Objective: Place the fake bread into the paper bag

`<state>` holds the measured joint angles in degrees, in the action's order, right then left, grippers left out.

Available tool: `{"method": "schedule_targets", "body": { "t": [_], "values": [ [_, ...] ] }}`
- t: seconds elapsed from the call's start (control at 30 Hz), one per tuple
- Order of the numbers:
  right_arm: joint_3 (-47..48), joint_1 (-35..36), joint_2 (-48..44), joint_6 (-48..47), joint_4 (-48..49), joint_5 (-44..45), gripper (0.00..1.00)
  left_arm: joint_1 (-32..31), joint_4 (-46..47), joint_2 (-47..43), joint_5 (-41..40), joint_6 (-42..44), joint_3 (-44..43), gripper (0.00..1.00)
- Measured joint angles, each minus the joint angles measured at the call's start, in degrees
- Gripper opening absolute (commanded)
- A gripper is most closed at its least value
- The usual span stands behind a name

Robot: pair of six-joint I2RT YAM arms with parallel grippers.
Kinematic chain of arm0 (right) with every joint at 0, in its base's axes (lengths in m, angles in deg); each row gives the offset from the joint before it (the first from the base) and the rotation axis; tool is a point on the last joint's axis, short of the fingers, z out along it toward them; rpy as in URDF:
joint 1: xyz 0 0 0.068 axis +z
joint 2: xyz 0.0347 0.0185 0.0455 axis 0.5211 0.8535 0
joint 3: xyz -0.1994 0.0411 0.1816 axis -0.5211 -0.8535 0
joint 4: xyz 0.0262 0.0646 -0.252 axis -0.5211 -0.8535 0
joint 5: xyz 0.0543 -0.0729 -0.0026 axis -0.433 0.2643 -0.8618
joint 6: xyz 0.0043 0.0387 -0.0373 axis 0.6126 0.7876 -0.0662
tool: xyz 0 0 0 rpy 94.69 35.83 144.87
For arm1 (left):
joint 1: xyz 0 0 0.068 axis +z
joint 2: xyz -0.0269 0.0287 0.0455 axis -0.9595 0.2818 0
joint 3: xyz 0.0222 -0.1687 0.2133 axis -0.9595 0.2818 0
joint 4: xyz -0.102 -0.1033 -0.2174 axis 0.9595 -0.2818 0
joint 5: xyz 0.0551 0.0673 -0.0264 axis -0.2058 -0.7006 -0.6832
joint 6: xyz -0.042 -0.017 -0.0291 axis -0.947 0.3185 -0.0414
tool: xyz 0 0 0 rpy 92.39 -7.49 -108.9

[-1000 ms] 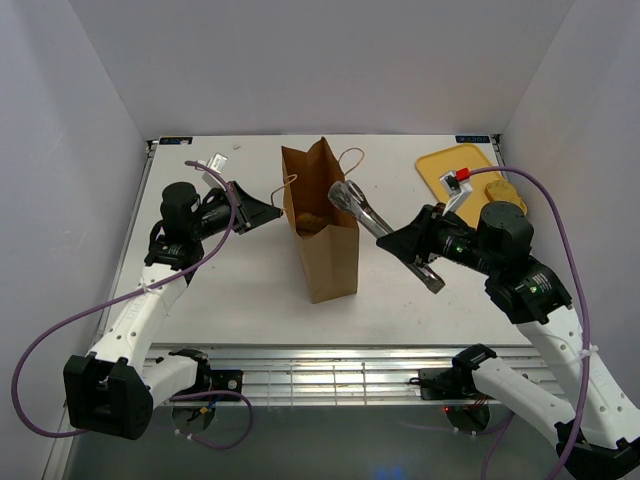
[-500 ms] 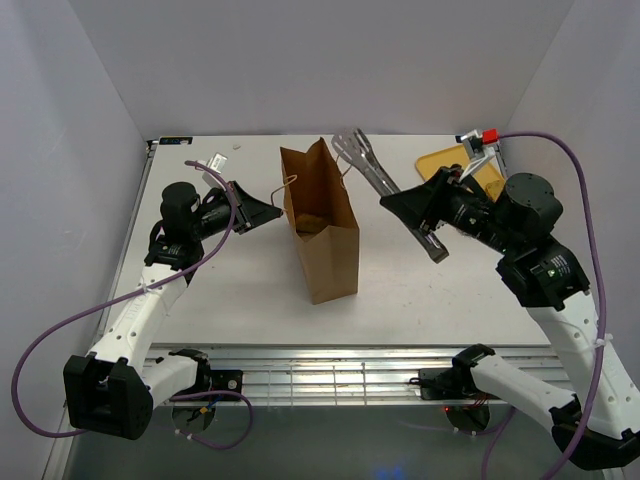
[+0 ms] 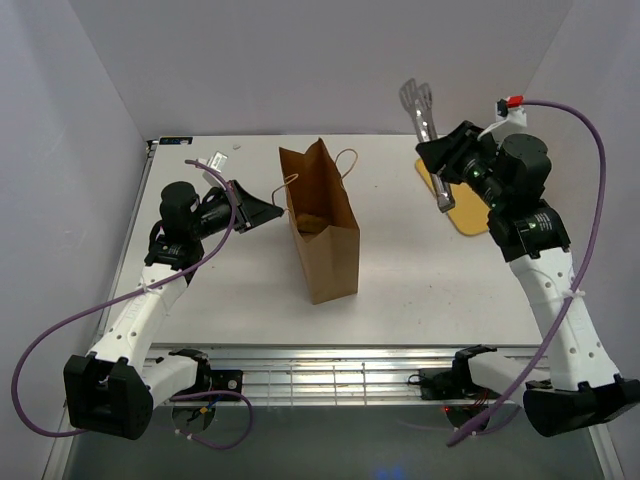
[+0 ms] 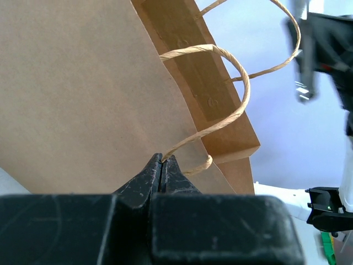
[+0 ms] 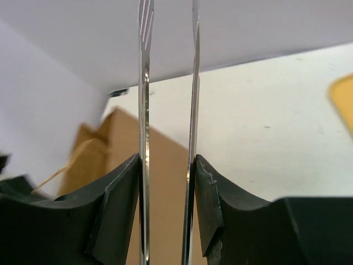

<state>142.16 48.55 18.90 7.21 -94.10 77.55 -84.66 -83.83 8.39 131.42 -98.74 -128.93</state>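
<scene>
Just left of the paper bag [image 3: 325, 250], the left pincer [image 4: 163, 165] is pressed together on a loop handle [image 4: 220, 118] — steadying the mouth open, I'd say — and a golden piece of fake bread [image 3: 312, 222] lies inside. Farther right of the bag the other arm rears high over the yellow tray [image 3: 460, 208], the right pincer [image 5: 166, 171] pinching empty tongs [image 3: 425, 110], tips up.

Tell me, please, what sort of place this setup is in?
Probably a lab test booth: plain white walls box in a white table, a left arm and right arm are bolted at its near edge, and the goods are props: a paper bag, tongs, a yellow tray.
</scene>
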Motion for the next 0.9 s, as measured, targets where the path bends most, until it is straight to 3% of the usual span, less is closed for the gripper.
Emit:
{"method": "schedule_targets", "body": {
  "t": [0.3, 0.5, 0.7, 0.9],
  "values": [
    [-21.6, -27.0, 0.8, 2.8, 6.4, -9.5, 0.47, 0.0, 3.1, 1.1, 1.7, 0.0, 1.0, 0.00],
    [-36.4, -40.5, 1.8, 12.5, 22.5, -21.9, 0.47, 0.0, 4.8, 2.4, 3.0, 0.0, 1.1, 0.00],
    [-51.5, -49.5, 8.7, 27.6, 41.1, -31.2, 0.48, -0.1, 6.1, 2.9, 3.9, 0.0, 1.1, 0.00],
    [-55.6, -52.5, 13.2, 37.6, 52.0, -34.0, 0.48, -0.1, 7.6, 2.9, 4.3, -0.1, 1.3, 0.00]
  ]
}}
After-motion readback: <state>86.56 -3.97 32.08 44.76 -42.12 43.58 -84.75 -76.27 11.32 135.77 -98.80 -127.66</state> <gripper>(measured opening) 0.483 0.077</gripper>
